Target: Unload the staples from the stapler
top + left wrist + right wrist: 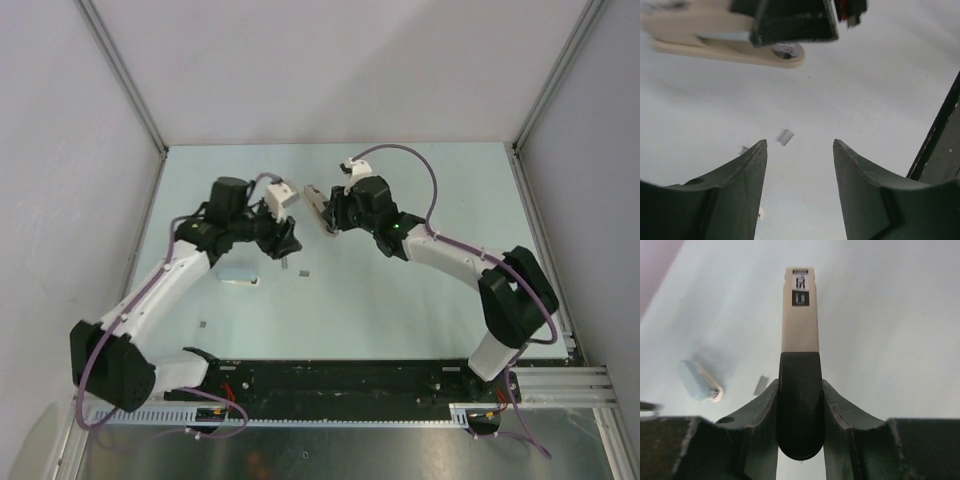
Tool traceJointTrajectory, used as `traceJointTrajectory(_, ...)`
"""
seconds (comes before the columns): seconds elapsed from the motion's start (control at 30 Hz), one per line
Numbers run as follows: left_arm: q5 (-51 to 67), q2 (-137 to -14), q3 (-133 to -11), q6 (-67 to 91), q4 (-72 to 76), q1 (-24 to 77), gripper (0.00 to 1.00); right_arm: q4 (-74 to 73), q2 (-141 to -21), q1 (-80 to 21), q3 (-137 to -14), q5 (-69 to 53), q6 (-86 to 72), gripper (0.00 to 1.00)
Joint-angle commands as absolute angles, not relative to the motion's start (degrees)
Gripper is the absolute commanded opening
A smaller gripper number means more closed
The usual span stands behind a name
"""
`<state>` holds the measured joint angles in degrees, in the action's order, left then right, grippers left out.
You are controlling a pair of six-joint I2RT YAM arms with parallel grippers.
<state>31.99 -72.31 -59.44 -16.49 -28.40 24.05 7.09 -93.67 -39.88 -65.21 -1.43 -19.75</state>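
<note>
right gripper (800, 390) around stapler (799, 315) over pale blue table (400, 300) between grey walls (330, 70)

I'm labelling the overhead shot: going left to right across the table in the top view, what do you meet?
small grey scrap → small pale blue stapler → left gripper → loose staple piece → stapler, held in the right gripper, which overlaps it.

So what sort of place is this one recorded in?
Probably a lab robot cell: a pale table walled by plain panels on metal framing, with the left arm and right arm bolted to a near-edge rail.
</note>
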Motion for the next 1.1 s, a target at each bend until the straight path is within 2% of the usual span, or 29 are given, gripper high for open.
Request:
traceJointTrajectory(0.0,35.68,-65.77,-64.38,-10.81,-30.39,18.95,0.63,3.21,-99.3,-39.42,-74.98,6.2,-14.77,0.0)
traceJointTrajectory(0.07,34.43,-63.88,-64.15,-10.06,-30.56,16.58,0.72,-0.67,-103.9,-39.43,-80.2,9.48,-12.57,0.0)
traceJointTrajectory(0.17,33.07,-61.38,-62.46,-11.02,-31.76,14.54,0.78,-5.64,-110.63,-39.91,-86.72,14.58,-9.95,0.0)
traceJointTrajectory(0.33,31.21,-57.03,-58.74,-13.93,-33.62,14.12,0.8,-8.12,-119.45,-40.56,-94.93,20.09,-6.59,0.0)
traceJointTrajectory(0.63,27.14,-55.49,-57.09,-16.13,-34.93,14.0,0.8,-8.35,-127.51,-40.25,-101.06,23.96,-4.66,0.0)
traceJointTrajectory(0.67,26.93,-55.65,-56.85,-16.2,-34.96,13.99,0.8,-8.92,-127.92,-40.03,-101.51,23.67,-4.97,0.03)
traceJointTrajectory(0.77,26.49,-56.09,-56.34,-16.1,-34.93,13.98,0.8,-10.51,-126.96,-38.97,-101.06,20.42,-7.23,0.4)
traceJointTrajectory(0.87,26.09,-56.35,-56.04,-16.09,-34.92,13.93,0.8,-9.99,-122.72,-37.13,-97.24,17.16,-9.89,0.64)
traceJointTrajectory(0.97,25.63,-56.32,-55.96,-16.39,-34.93,13.89,0.8,-8.92,-117.69,-34.74,-92.5,14.63,-11.39,0.76)
traceJointTrajectory(1.07,25.32,-56.23,-55.97,-16.46,-34.97,13.89,0.8,-9.46,-113.95,-31.9,-89.3,13.53,-12.54,0.81)
